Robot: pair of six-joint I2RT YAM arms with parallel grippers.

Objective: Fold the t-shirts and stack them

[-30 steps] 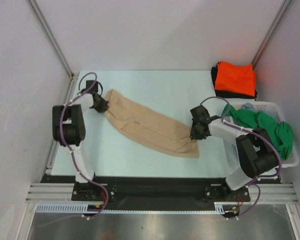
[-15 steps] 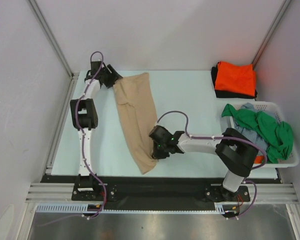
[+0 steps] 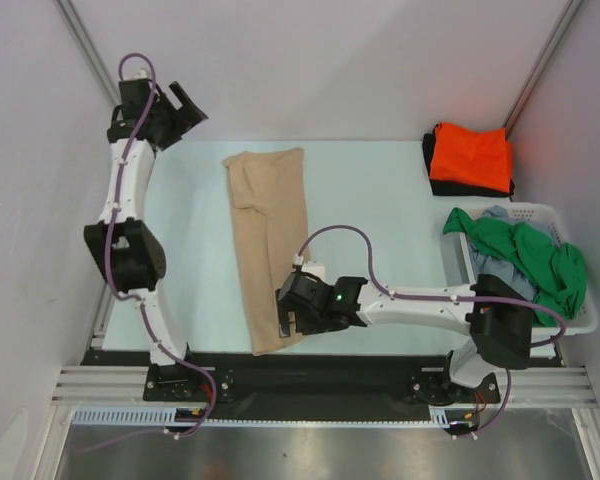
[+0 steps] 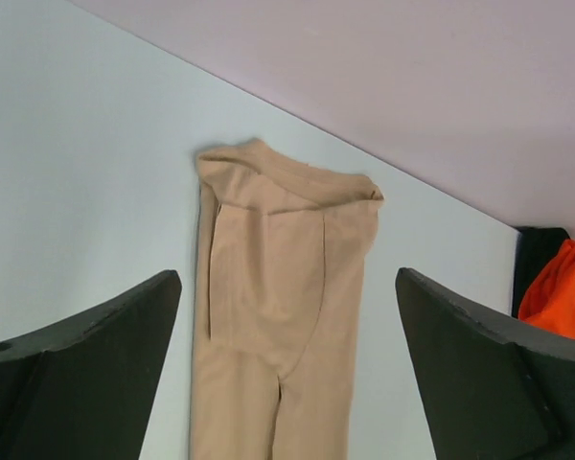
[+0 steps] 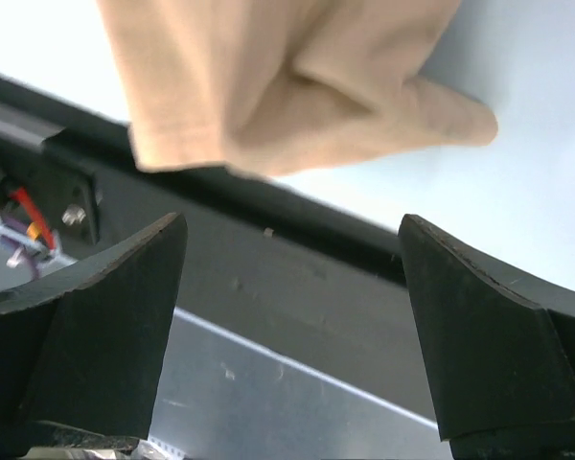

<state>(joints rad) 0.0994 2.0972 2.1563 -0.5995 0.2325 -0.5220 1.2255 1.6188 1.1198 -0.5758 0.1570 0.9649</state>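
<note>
Progress, judged from the top view: roughly mid-task.
- Tan shirt (image 3: pixel 268 240) lies flat on the table (image 3: pixel 380 200), left of centre. It's a long narrow strip running 6 to 12 o'clock, looks folded lengthwise with sleeves tucked in. Cross-fold not yet done, not stacked.
- Basket (image 3: pixel 545 209) at 3 o'clock holds the green shirt (image 3: pixel 540 260) and the grey-blue shirt (image 3: pixel 495 213), both crumpled and unfolded.
- Far corner at 1 o'clock: orange shirt (image 3: pixel 470 157) folded, sitting on the black shirt (image 3: pixel 427 160). Counts as two done.
- Left to do: finish tan and add it to the stack, then green and grey-blue.

Jaws vs tan shirt:
- Right gripper (image 3: pixel 288 318) at 6 o'clock, over the strip's near end by the table edge. Its wrist view shows the fingers (image 5: pixel 86 316) spread wide with nothing between them. The hem (image 5: pixel 268 115) shows beyond the tips, not pinched; can't tell if a finger touches cloth.
- Left gripper (image 3: pixel 185 108) at 11 o'clock, raised off the table, well apart from the shirt's far end. Its wrist view shows the fingers (image 4: pixel 86 355) wide apart and empty, tan shirt (image 4: pixel 278 316) framed between them, lying flat on the table.
</note>
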